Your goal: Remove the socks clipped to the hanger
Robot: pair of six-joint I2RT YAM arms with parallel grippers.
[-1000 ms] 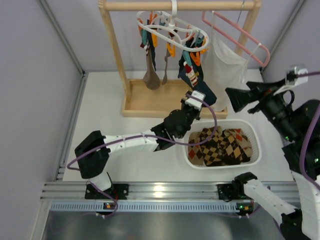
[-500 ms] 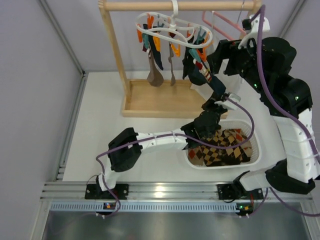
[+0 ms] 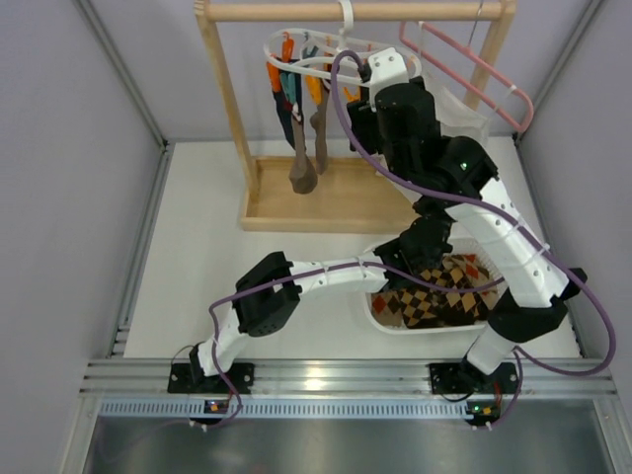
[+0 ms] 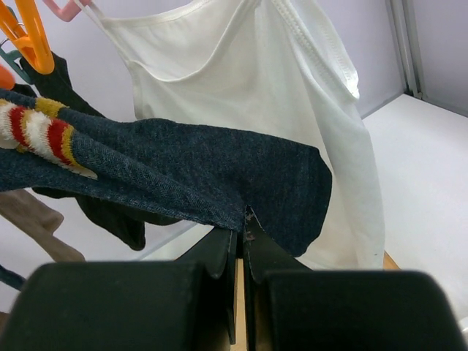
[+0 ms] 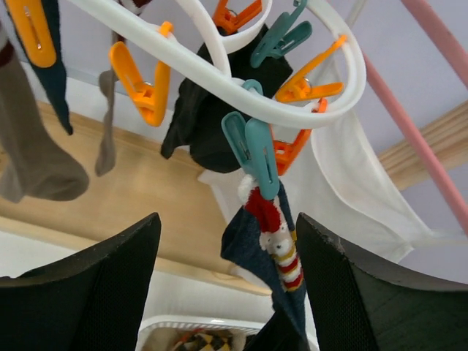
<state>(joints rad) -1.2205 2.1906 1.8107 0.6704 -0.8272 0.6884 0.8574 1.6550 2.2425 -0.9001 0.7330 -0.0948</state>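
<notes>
Our left hand (image 4: 243,228) is clamped on the toe edge of the navy sock (image 4: 183,175). Our right hand (image 5: 224,274) has its fingers apart, one on each side of that sock's striped cuff, just below the teal clip (image 5: 252,150) that pins it to the hanger (image 5: 219,80). The hanger hangs from the rack (image 3: 229,109) at the far edge of the table (image 3: 197,247).

We judge the step in hand to be freeing this one sock. To do it well, we should raise the right hand to the clip's upper wings rather than close on the cuff, then squeeze until the clip lets go. The left hand should give only a light, steady pull, down and toward the near edge. A hard tug would swing the hanger and could drag it off the rack. The freed sock likely belongs in the basket (image 3: 499,265).

Only the left wrist view shows the pinch, which takes thin cloth close to the edge, so it may slip. Only the right wrist view shows which clip holds the cuff, and that the hand is not touching it. The top view shows neither, because the right arm covers both, but it does show other socks (image 3: 304,173) clipped at the hanger's left side.
</notes>
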